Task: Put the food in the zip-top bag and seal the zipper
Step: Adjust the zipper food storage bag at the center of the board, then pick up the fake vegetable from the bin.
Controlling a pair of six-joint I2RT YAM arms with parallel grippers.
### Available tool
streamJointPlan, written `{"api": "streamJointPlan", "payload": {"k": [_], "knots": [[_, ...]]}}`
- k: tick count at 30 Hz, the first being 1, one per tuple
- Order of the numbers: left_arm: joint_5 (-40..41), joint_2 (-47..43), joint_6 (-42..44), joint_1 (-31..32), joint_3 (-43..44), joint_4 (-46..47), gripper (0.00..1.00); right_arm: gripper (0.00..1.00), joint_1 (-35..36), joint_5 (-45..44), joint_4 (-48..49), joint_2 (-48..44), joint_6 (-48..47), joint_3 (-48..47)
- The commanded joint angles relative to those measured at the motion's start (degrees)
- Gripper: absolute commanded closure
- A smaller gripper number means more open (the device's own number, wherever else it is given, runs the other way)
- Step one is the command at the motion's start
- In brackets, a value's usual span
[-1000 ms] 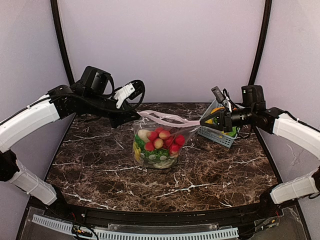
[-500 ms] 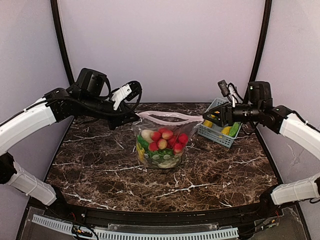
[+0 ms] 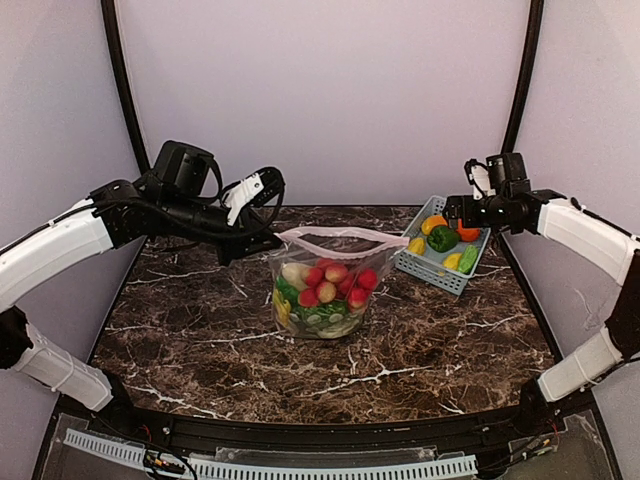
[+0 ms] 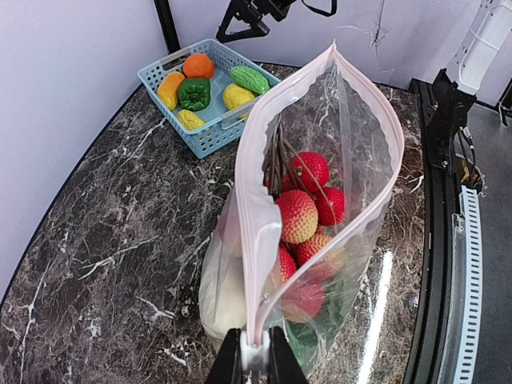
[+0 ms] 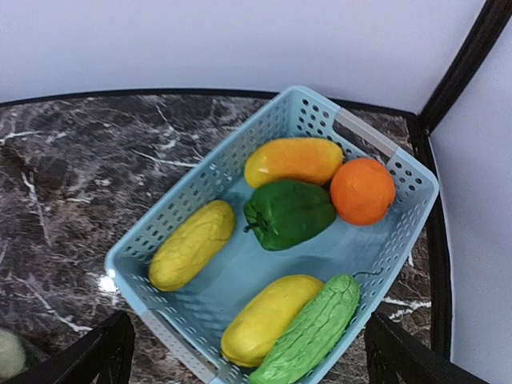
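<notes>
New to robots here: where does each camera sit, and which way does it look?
Top: above and behind the arms, facing down on the table; left tool and right tool show.
Left wrist: behind the left tool, looking across the zip-top bag; its fingers pinch the zipper.
Right wrist: looks down into the basket; spread fingers at the bottom corners.
All three share the basket.

At frame centre the clear zip-top bag (image 3: 320, 290), its zipper (image 3: 345, 244) pale pink, is showing red fruits (image 3: 338, 274) and green leaves (image 3: 325, 313); the basket (image 3: 428, 270) at right is showing light blue, the table (image 3: 180, 320) dark white-veined marble.
</notes>
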State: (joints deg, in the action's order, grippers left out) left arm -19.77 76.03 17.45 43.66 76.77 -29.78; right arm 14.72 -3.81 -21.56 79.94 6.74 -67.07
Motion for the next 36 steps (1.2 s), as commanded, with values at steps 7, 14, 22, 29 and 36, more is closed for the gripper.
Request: {"api": "streamJointPlan", "payload": {"k": [7,14,22,29,36], "knots": [[-1.02,-2.18,-0.52,0.18,-1.36,0.93,0.99,0.01,-3.00,-6.51,-3.37,19.89,-5.03,-12.37],[-1.42,-1.60,-0.60,0.22,-1.45,0.83,0.99,0.01,-3.38,-6.73,-6.10,32.20,2.46,-23.14],[-1.58,-1.50,-0.53,0.24,-1.49,0.78,0.99,0.01,-3.35,-11.10,-10.45,41.83,15.25,-31.05],[-1.80,-1.49,-0.49,0.21,-1.56,0.70,0.99,0.01,-3.35,-12.98,-10.62,43.84,20.38,-31.03],[-2.02,-1.49,-0.57,0.23,-1.62,0.77,0.99,0.03,-3.39,-13.66,-10.28,46.89,20.41,-32.58]]}}
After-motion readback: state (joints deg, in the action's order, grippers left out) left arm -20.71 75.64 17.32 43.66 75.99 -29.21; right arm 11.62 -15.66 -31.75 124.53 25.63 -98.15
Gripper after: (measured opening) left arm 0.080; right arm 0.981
